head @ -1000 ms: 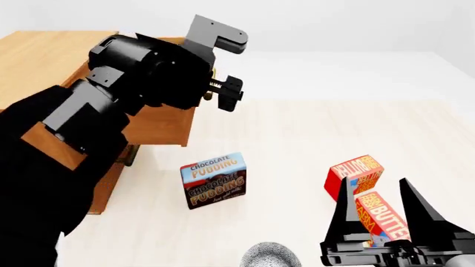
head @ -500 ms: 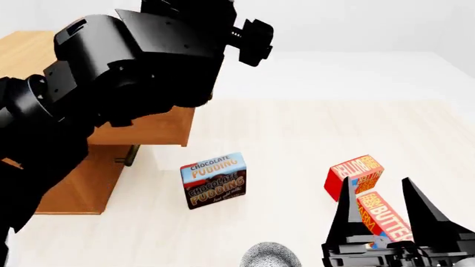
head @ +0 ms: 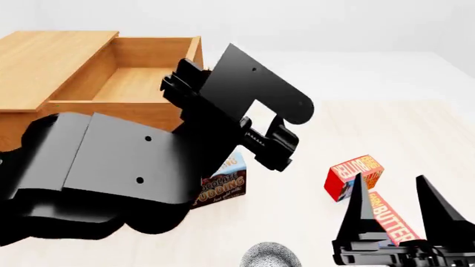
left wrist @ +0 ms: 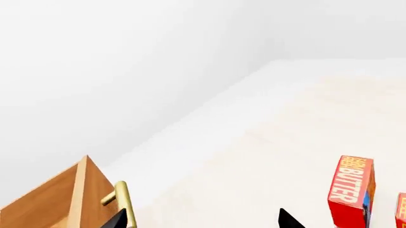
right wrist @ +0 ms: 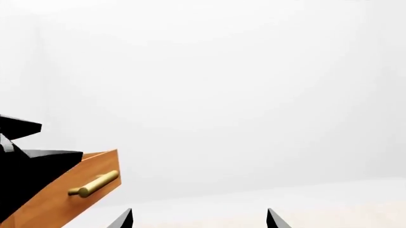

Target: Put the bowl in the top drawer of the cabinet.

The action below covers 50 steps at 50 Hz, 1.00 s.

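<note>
The cabinet (head: 44,61) stands at the far left of the head view, its top drawer (head: 141,83) pulled out with nothing showing inside. Only the top of the speckled bowl (head: 271,255) shows, at that view's bottom edge. My right gripper (head: 397,214) is open just right of the bowl, holding nothing. In the left wrist view my left gripper (left wrist: 203,221) is open and holds nothing, one fingertip (left wrist: 117,219) beside the drawer's brass handle (left wrist: 123,204). The right wrist view shows the right gripper (right wrist: 198,219) open and the brass handle (right wrist: 95,184).
My left arm (head: 148,161) fills the middle of the head view and hides part of a chocolate pudding box (head: 226,186). Two red butter boxes (head: 355,173) (head: 390,214) lie on the pale floor at the right, one between the right gripper's fingers in the picture.
My left arm has swung down and across the middle of the view, uncovering the open top drawer. The right gripper has shifted slightly to the right. The bowl and boxes have not moved.
</note>
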Available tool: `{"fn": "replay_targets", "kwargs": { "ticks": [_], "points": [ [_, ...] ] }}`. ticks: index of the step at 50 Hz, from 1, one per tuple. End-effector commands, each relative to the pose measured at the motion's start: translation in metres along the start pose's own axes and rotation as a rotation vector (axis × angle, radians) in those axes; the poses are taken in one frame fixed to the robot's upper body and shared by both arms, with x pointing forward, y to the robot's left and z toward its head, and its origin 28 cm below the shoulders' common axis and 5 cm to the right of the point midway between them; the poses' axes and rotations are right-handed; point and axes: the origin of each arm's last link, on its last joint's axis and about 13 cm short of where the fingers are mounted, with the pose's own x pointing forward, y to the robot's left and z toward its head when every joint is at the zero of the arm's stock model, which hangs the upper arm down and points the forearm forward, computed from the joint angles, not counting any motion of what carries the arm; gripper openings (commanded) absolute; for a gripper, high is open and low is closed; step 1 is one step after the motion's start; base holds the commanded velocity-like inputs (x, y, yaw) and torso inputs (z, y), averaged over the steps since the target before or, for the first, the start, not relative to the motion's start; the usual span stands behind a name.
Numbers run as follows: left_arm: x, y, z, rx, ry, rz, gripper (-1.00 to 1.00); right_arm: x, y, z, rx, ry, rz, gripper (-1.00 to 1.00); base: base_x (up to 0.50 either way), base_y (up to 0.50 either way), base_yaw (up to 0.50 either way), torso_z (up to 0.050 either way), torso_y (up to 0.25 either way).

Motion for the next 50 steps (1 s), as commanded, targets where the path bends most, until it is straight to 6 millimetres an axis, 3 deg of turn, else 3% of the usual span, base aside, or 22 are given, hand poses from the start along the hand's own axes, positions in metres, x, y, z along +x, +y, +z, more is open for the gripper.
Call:
{"fn": "replay_targets", "kwargs": {
  "ticks": [1, 16, 26, 40, 50],
  "points": [
    [-0.032, -0.02, -0.02, 0.024, 0.028, -0.151, 1.0, 0.0, -0.001, 0.003, -0.005, -0.007, -0.01, 1.0, 0.0, 0.0, 0.0, 0.0, 0.0],
    [-0.04, -0.048, -0.065, 0.025, 0.192, -0.288, 1.0, -0.002, 0.0, 0.004, -0.005, -0.009, -0.009, 1.0, 0.0, 0.0, 0.0, 0.0, 0.0],
    [-0.043, -0.06, -0.083, 0.011, 0.267, -0.35, 1.0, -0.002, 0.0, 0.004, 0.001, -0.008, -0.009, 1.0, 0.0, 0.0, 0.0, 0.0, 0.0],
    [-0.031, -0.062, -0.111, 0.029, 0.47, -0.442, 1.0, -0.004, 0.001, 0.006, 0.005, -0.011, -0.005, 1.0, 0.0, 0.0, 0.0, 0.0, 0.0],
    [-0.018, -0.052, -0.115, 0.004, 0.512, -0.423, 1.0, -0.004, 0.001, 0.007, 0.005, -0.013, -0.004, 1.0, 0.0, 0.0, 0.0, 0.0, 0.0]
  ]
}}
